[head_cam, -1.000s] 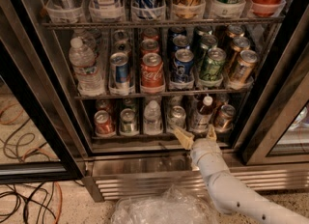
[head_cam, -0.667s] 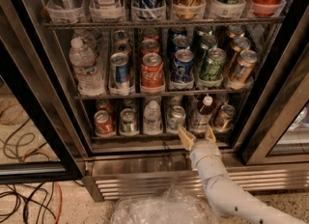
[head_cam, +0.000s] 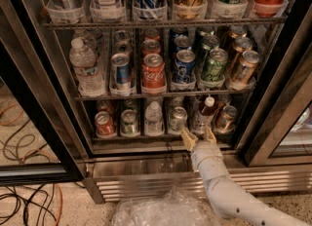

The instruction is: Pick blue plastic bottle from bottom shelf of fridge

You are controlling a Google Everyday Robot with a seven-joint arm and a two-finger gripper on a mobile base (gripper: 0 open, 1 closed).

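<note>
Well, the small brown plastic bottle with a white screw cap and pale label [head_cam: 204, 117] stands upright in the fifth lane from the left on the dark wire bottom shelf [head_cam: 141, 146]. It sits between a silver metal can [head_cam: 177, 119] and a bronze-coloured metal can [head_cam: 225, 118]. Further left on the same rack are a clear colourless water bottle [head_cam: 153, 118] and two more cans.

The cream two-finger gripper [head_cam: 199, 137] sits at the shelf's steel front edge, just in front of the bottle's base. Its fingers are spread apart and point into the large stainless steel fridge [head_cam: 141, 167], with nothing held between them. Its white arm [head_cam: 229, 191] rises from the lower right. A crumpled clear plastic bag [head_cam: 163, 213] lies on the floor below the louvred base grille [head_cam: 146, 187].
</note>
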